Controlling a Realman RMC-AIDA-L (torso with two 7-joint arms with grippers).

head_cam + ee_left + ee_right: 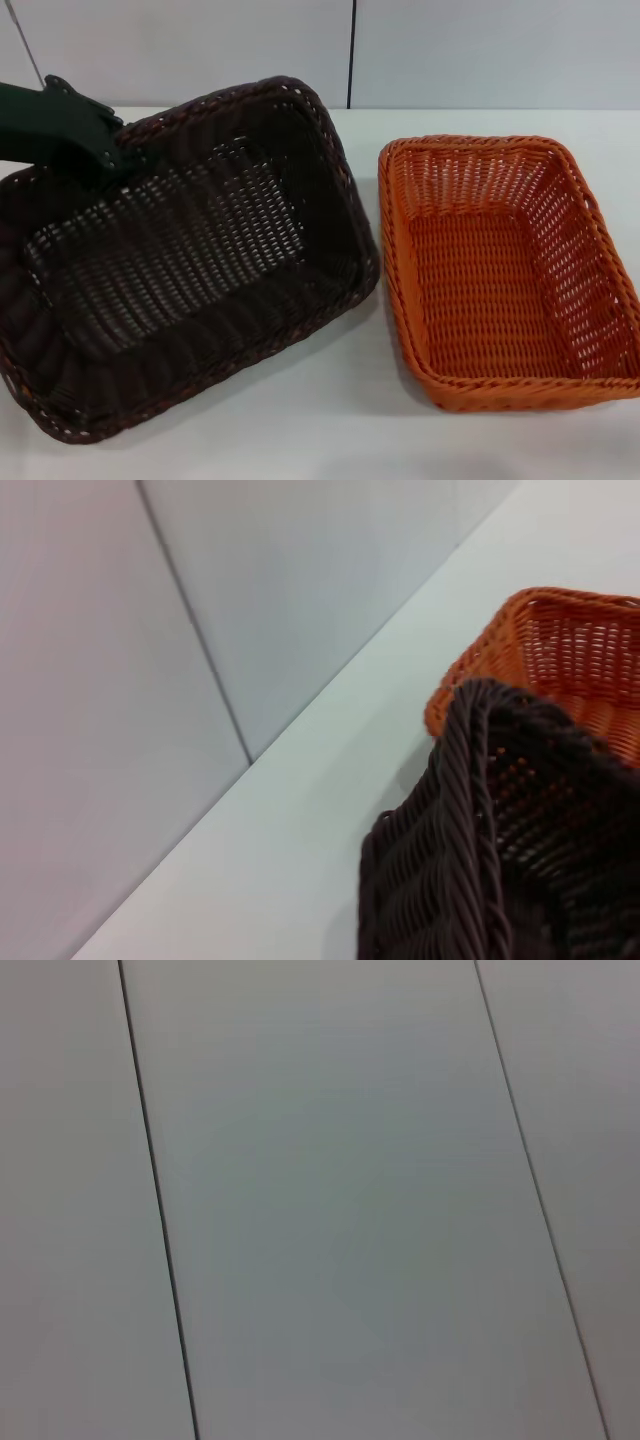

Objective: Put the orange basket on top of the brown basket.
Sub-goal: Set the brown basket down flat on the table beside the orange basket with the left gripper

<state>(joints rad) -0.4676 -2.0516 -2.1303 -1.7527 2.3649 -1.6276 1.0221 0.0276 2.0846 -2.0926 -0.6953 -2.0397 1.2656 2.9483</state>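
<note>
Tabletop (330,430), white and bare-fronted, carries the scene beneath a pale panelled wall (200,50) split by dark vertical seams. Largest on it is the brown basket (190,260), a very dark woven rectangle with a braided rim, sitting skewed and apparently tipped, the middle of its far long rim meeting the left tool (105,160). That tool, a dark green-black body reaching in from the robot's left edge of the head view, sits at the basket's braided rim; its fingers are clamped on the weave, though the tips are lost against the dark wicker. Off to the robot's right of the left tool, beyond the brown basket, the orange basket (505,270) stands upright and flat on the tabletop, just beside the dark one, with a narrow strip of white surface between their rims at the near side. In the left wrist view, the brown basket's rim corner (480,810) rises close in front, with the orange basket's corner (545,640) showing behind it against the tabletop and wall. The right wrist view takes in only grey wall panels (330,1200) crossed by two dark seams; the right tool appears in none of the views.
</note>
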